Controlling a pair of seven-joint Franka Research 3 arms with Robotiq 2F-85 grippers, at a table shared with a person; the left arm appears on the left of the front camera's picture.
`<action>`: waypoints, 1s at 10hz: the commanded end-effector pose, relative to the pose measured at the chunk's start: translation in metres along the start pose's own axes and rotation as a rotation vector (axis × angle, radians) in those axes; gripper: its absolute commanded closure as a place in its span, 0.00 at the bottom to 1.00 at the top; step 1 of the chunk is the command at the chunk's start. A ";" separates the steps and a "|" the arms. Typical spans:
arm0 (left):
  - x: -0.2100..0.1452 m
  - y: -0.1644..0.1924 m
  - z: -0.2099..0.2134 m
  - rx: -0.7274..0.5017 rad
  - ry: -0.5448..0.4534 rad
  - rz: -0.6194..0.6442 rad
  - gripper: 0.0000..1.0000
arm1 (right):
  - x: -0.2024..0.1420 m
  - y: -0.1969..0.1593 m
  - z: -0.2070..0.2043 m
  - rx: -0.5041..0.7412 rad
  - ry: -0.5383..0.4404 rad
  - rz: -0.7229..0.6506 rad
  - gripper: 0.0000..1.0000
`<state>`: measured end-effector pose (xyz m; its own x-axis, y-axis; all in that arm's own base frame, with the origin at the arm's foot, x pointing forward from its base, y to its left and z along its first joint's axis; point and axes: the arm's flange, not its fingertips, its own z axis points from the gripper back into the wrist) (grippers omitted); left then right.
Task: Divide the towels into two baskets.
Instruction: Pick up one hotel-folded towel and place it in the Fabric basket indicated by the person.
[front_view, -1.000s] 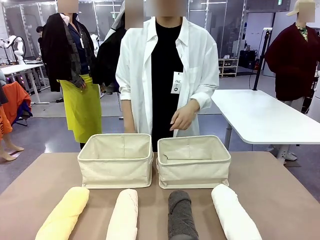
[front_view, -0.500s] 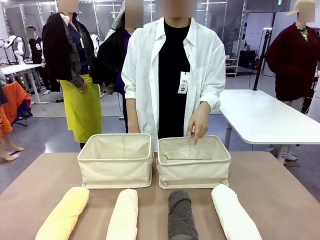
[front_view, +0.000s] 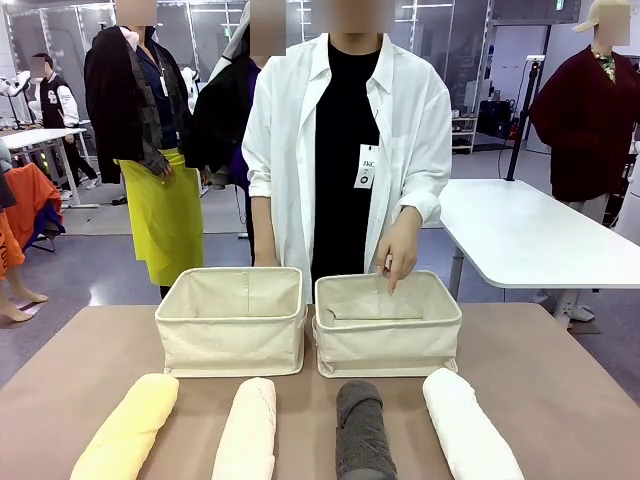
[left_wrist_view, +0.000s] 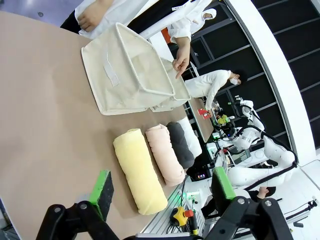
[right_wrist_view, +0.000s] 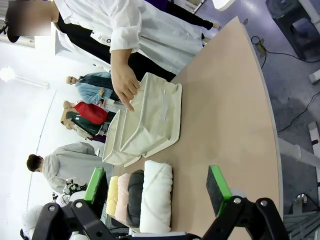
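Note:
Four rolled towels lie side by side at the table's near edge: yellow (front_view: 130, 428), pale cream (front_view: 247, 430), dark grey (front_view: 361, 430) and white (front_view: 466, 426). Behind them stand two beige canvas baskets, the left basket (front_view: 232, 338) and the right basket (front_view: 388, 340), with nothing showing inside either. The person's hand (front_view: 398, 250) points down into the right basket. My left gripper (left_wrist_view: 160, 187) hangs open above the table near the yellow towel (left_wrist_view: 140, 171). Beside the white towel (right_wrist_view: 156, 202), my right gripper (right_wrist_view: 157, 187) is open too. Both are well clear of the towels.
The person in a white shirt stands at the far edge behind the baskets. Bare brown tabletop (front_view: 560, 380) lies right and left of the towels. A white table (front_view: 520, 235) stands beyond at the right, and other people stand in the background.
The person shifted slightly right and lowered a hand from above the right basket to point into it. The towels and baskets have stayed put.

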<state>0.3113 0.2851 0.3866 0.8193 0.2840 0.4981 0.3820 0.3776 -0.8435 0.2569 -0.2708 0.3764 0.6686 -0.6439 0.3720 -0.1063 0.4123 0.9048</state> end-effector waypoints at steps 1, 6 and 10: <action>-0.003 0.000 0.003 0.001 0.005 0.000 0.00 | -0.001 0.016 -0.015 -0.032 0.072 0.029 0.00; -0.003 0.000 0.003 0.001 0.005 0.000 0.00 | -0.014 0.105 -0.112 -0.314 0.379 0.183 0.00; -0.003 0.000 0.003 0.001 0.005 0.000 0.00 | -0.059 0.159 -0.210 -0.552 0.594 0.439 0.00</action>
<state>0.3109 0.2855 0.3864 0.8194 0.2849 0.4974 0.3808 0.3780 -0.8439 0.3616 -0.0519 0.4664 0.9233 -0.0373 0.3823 -0.1771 0.8418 0.5099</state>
